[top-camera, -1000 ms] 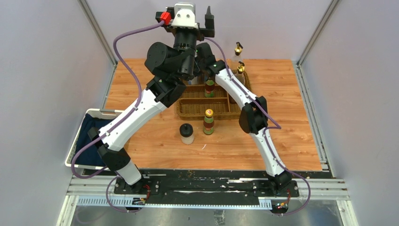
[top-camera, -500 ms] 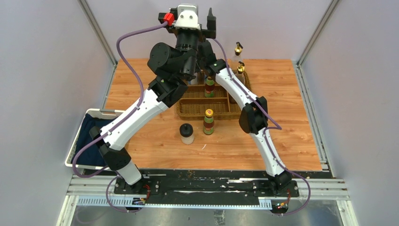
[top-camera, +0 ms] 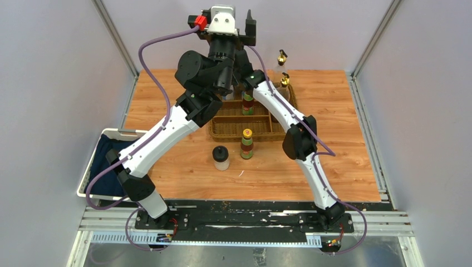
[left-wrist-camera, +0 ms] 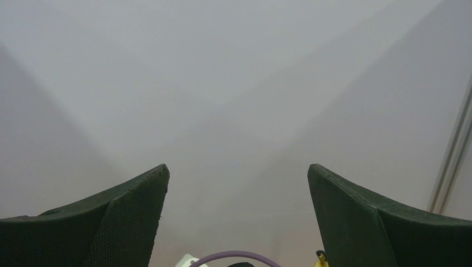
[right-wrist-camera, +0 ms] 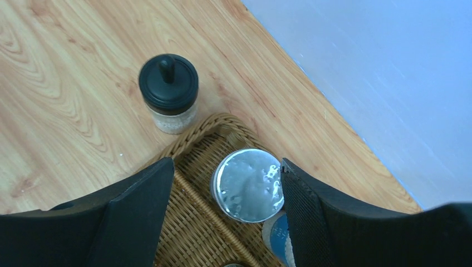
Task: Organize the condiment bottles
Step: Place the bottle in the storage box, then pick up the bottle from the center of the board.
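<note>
My right gripper (right-wrist-camera: 226,167) is open and hangs over the wicker tray's back corner. A silver-lidded shaker (right-wrist-camera: 247,184) stands in the tray between its fingers, close to the right finger (right-wrist-camera: 311,206). A black-lidded jar (right-wrist-camera: 168,92) stands on the table just outside the tray. My left gripper (left-wrist-camera: 238,167) is open and empty, raised high and facing the back wall. In the top view one sauce bottle (top-camera: 247,103) is in the tray and another (top-camera: 246,143) stands in front of it beside a second black-lidded jar (top-camera: 221,158). Two cruets (top-camera: 284,69) stand at the tray's back right.
The brown wicker tray (top-camera: 261,127) sits mid-table, and its rim (right-wrist-camera: 189,146) shows in the right wrist view. A white bin (top-camera: 94,167) holding dark cloth hangs at the table's left edge. Grey walls close the back and sides. A blue-labelled item (right-wrist-camera: 275,233) lies next to the shaker.
My left arm has lowered a little and swung slightly right. My right arm has barely shifted over the tray. The bottles have not moved.
</note>
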You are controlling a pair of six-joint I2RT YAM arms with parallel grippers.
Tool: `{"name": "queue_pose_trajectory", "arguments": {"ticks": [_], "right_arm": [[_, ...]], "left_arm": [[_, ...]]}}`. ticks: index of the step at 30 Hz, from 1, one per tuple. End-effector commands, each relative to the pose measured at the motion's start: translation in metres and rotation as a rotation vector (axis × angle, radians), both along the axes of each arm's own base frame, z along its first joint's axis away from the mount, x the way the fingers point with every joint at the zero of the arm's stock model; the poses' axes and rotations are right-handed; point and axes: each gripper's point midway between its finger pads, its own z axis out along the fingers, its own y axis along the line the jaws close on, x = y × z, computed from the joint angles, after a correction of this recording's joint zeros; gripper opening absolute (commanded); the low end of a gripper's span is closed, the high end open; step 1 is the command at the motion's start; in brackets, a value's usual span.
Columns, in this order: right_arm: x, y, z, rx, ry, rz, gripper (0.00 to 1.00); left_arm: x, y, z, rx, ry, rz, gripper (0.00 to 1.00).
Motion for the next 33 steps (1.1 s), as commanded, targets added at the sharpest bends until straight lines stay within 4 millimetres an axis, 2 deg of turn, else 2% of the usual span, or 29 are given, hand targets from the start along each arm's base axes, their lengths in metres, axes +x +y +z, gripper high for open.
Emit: {"name": "queue_pose_trajectory", "arguments": {"ticks": [1,4,7,14,18,23,27,31,33], "right_arm": [[-0.023,0.019,0.048,0.024,-0.099,0.073,0.73],[-0.035,0.031,0.055,0.032,-0.108,0.115,0.73],[-0.050,0.046,0.052,0.027,-0.104,0.166,0.73],[-0.072,0.075,0.035,0.009,-0.091,0.247,0.72],[-0.074,0.084,0.025,0.000,-0.091,0.269,0.72],[-0.067,0.088,0.014,-0.008,-0.097,0.259,0.73],[-0.065,0.086,0.008,-0.022,-0.095,0.249,0.72],[-0.068,0.076,0.020,-0.061,-0.139,0.210,0.72],[-0.071,0.069,0.029,-0.081,-0.157,0.190,0.72]], "left_arm": [[-0.009,0.007,0.009,-0.014,-0.016,0.020,1.00],[-0.013,0.009,0.011,-0.016,-0.017,0.025,1.00],[-0.017,0.013,0.014,-0.028,-0.020,0.024,1.00],[-0.025,0.020,0.020,-0.069,-0.026,-0.001,1.00],[-0.026,0.021,0.019,-0.066,-0.025,-0.003,1.00],[-0.028,0.023,0.018,-0.059,-0.025,-0.001,1.00],[-0.021,0.024,0.010,-0.043,0.000,0.043,1.00],[-0.013,0.027,0.016,-0.046,0.009,0.100,1.00],[-0.008,0.029,0.029,-0.057,0.021,0.098,1.00]]}}
